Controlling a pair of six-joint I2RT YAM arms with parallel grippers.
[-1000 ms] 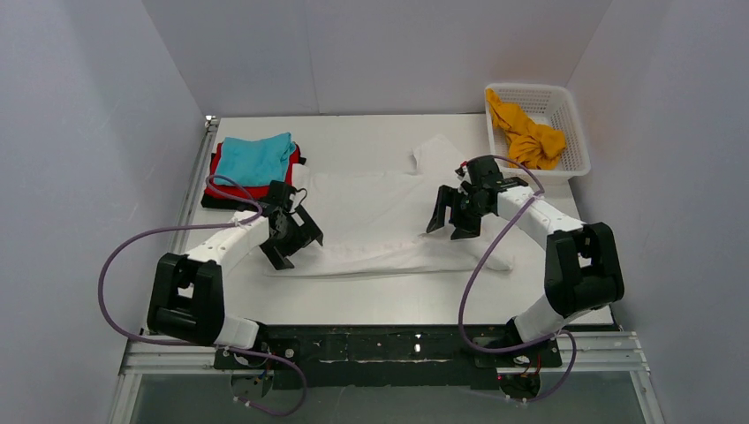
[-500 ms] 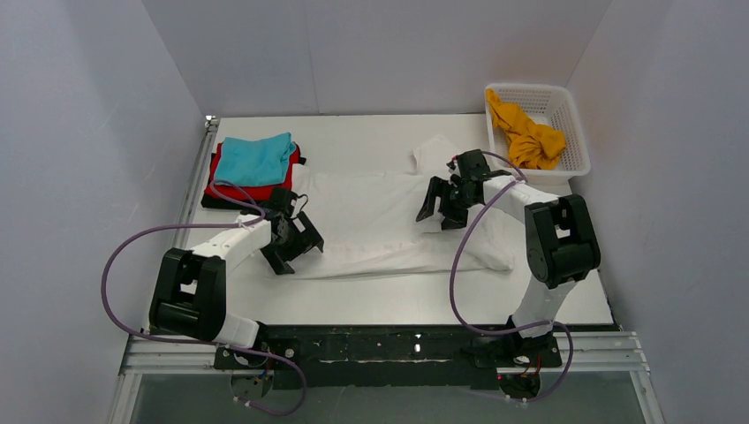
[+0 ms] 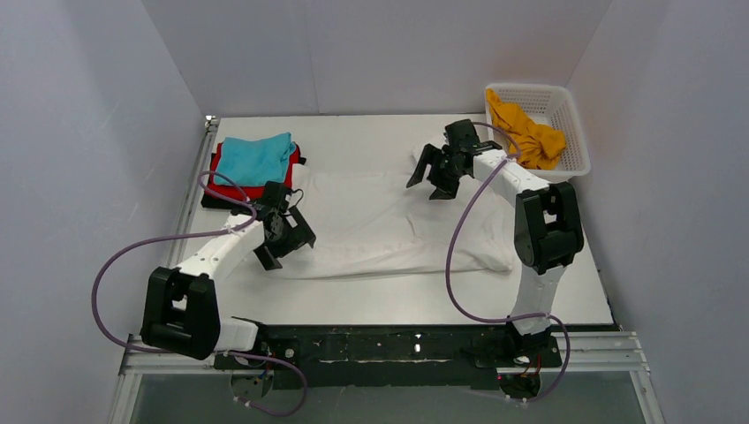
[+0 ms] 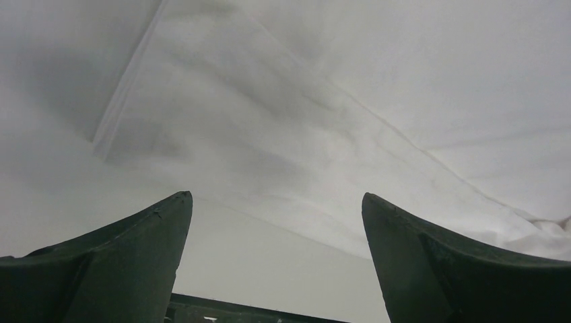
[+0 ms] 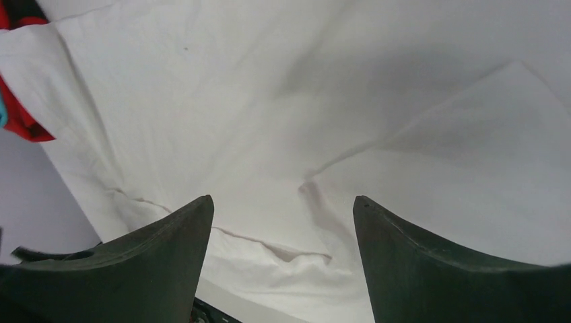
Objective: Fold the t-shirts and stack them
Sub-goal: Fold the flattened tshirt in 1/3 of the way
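The white t-shirt (image 3: pixel 380 225) lies spread flat in the middle of the table (image 3: pixel 397 300), its long axis running left to right across the robot's front, and the coming fold turns on its two ends. The left pincer (image 3: pixel 284 240) hangs at the shirt's left edge, fingers apart and holding nothing, with the hemmed border just ahead of its tips. The right pincer (image 3: pixel 433 175), likewise apart and empty, hovers over the far right corner, where a flap (image 5: pixel 464 155), probably a sleeve, juts out from the body. Each arm is thus nearest its own end. The cloth looks thin, matte and limp, with soft creases and a bunched ridge along the near edge, so it should sag and slide rather than hold a shape. At the far left a folded teal shirt (image 3: pixel 256 159) rests on a red shirt (image 3: pixel 231 190), and an orange-yellow shirt (image 3: pixel 530 137) lies crumpled in a stiff white lattice basket (image 3: pixel 574 132) at the far right
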